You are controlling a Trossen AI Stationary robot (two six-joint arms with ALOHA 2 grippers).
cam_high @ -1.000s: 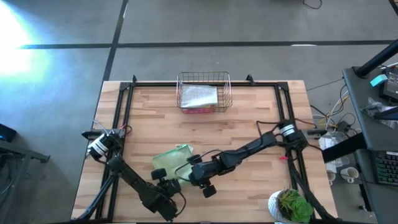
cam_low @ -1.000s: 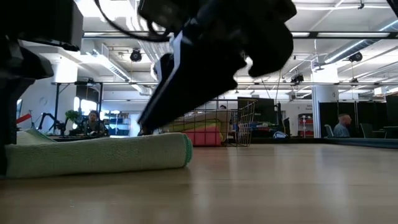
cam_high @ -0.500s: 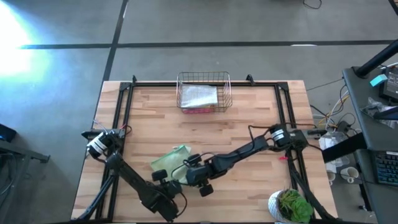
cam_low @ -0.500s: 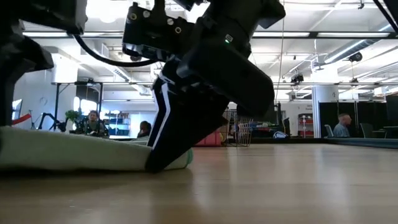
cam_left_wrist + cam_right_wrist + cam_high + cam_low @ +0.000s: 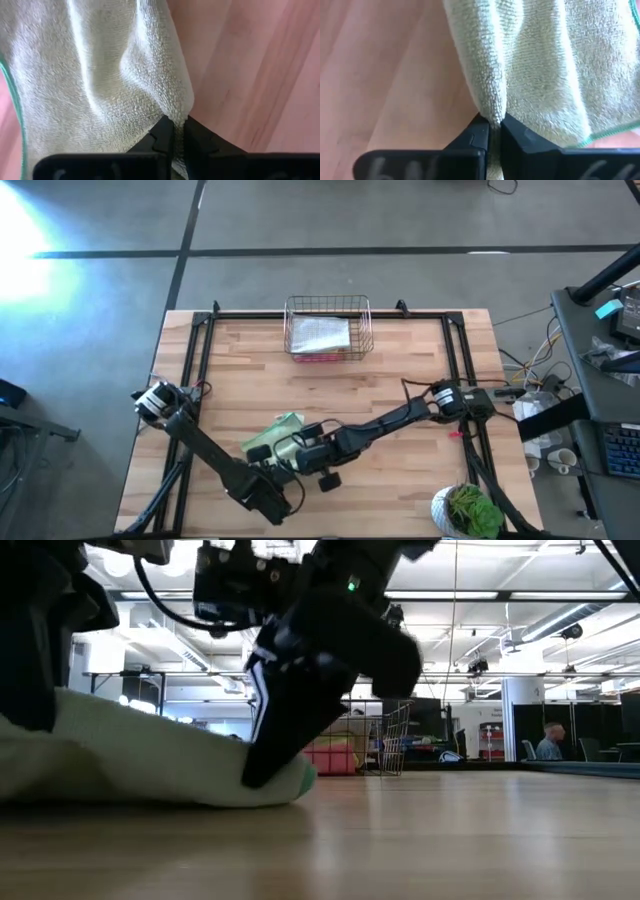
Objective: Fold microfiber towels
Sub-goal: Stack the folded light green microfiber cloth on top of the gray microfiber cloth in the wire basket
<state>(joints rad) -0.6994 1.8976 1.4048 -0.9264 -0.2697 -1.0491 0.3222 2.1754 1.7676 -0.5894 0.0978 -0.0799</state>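
The pale sage green microfiber towel (image 5: 272, 436) lies bunched on the butcher-block table (image 5: 400, 380), well in front of the copper wire basket (image 5: 329, 328), its nubby looped pile rumpled into soft ridges. The left gripper (image 5: 174, 134) pinches one towel edge between closed fingers. Just beside it, the right gripper (image 5: 492, 131) is likewise clamped on a folded towel edge with teal stitching.

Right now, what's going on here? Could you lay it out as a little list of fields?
Towel in hand: pale green towel, near the table's front edge
Left gripper: shut on the towel's edge
Right gripper: shut on the towel's edge
Towel state: partly lifted, rumpled, the rest on the table
Basket: at the table's back edge, cloths inside
Plant: front right corner
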